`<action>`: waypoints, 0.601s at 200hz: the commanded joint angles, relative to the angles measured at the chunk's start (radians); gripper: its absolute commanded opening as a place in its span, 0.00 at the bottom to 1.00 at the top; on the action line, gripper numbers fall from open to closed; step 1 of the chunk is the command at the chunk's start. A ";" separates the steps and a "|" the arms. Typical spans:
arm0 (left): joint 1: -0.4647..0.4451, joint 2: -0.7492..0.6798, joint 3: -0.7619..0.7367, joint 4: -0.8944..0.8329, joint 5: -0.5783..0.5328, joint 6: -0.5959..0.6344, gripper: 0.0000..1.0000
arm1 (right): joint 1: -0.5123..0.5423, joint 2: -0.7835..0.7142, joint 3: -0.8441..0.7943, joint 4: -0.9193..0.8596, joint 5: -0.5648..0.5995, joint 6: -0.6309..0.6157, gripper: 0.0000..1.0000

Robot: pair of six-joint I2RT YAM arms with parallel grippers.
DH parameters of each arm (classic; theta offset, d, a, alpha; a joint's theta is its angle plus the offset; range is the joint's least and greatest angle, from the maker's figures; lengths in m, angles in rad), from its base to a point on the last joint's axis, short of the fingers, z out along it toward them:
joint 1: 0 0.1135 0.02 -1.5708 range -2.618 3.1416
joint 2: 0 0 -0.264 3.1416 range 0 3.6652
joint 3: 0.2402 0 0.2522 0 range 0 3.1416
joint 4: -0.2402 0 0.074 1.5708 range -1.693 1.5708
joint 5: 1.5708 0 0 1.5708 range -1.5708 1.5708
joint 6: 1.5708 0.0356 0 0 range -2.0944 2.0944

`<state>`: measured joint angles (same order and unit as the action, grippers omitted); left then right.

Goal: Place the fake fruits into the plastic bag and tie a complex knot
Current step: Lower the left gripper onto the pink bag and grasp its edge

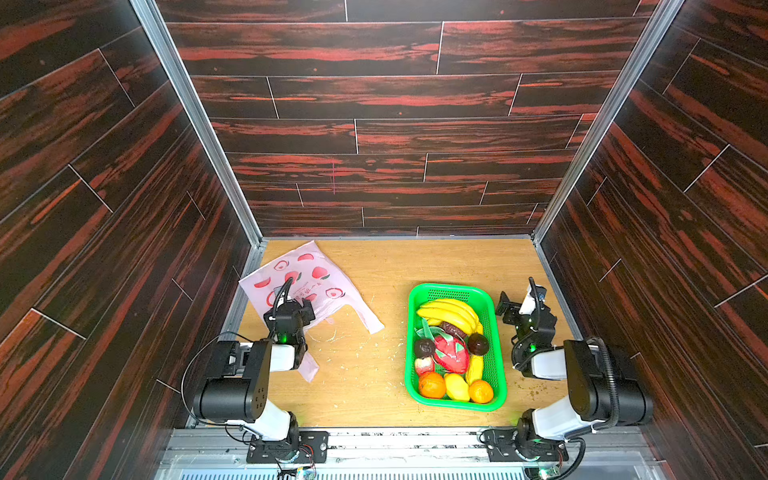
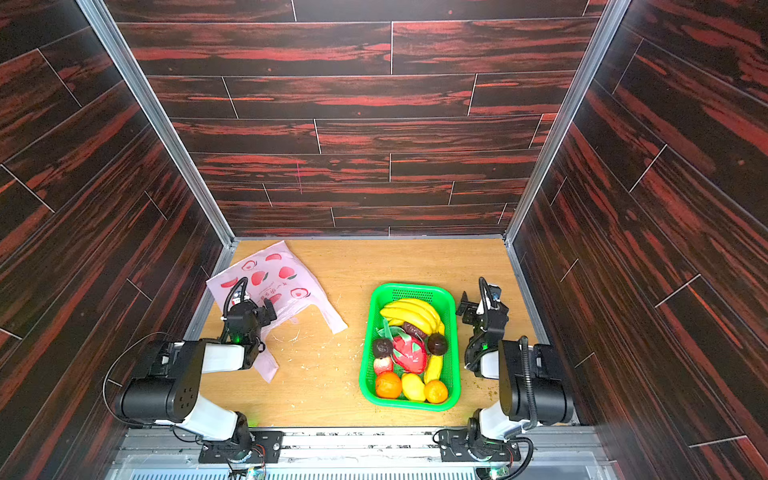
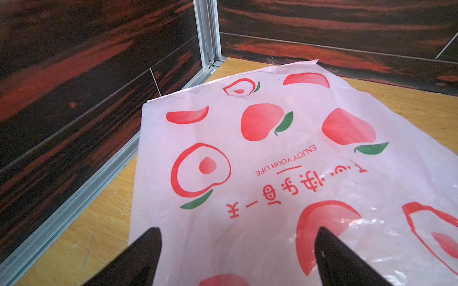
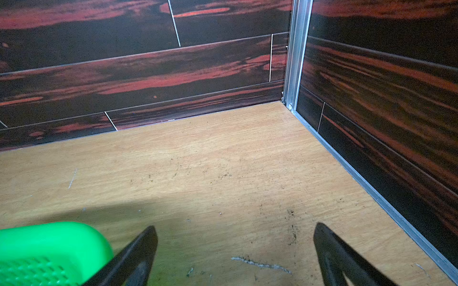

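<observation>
The plastic bag (image 1: 303, 272) (image 2: 270, 270) lies flat and empty at the back left of the table, its peach prints facing up (image 3: 272, 148). Its two strap handles (image 1: 365, 320) lie loose and apart, and no knot is in view. My left gripper (image 1: 297, 305) (image 3: 239, 230) hovers open just above the bag's near part, with nothing between its fingers. The fake fruits fill the green basket (image 1: 453, 287): a banana bunch (image 1: 451, 311), a dragon fruit (image 1: 453, 353), oranges (image 1: 432, 384), a lemon (image 1: 456, 386). My right gripper (image 1: 513, 305) (image 4: 235, 226) stands open and empty beside the basket's far right corner (image 4: 49, 237).
Dark wood-patterned walls close in the table on the left, back and right, with aluminium rails (image 1: 245, 291) along their feet. Bare wooden tabletop (image 1: 374, 374) lies between the bag and the basket, scattered with small white flakes.
</observation>
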<state>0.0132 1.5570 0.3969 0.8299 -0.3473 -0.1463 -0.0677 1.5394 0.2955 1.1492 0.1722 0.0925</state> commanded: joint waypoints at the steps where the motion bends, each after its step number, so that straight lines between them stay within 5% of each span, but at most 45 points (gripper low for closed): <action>1: 0.005 -0.026 0.017 -0.004 -0.003 0.009 0.99 | 0.003 0.021 0.001 0.006 0.003 -0.005 0.99; 120: 0.005 -0.022 0.019 -0.006 -0.006 0.008 0.99 | 0.003 0.021 0.004 0.001 0.000 -0.004 0.99</action>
<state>0.0132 1.5570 0.3969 0.8295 -0.3477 -0.1463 -0.0677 1.5394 0.2955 1.1488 0.1719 0.0925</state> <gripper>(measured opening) 0.987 0.988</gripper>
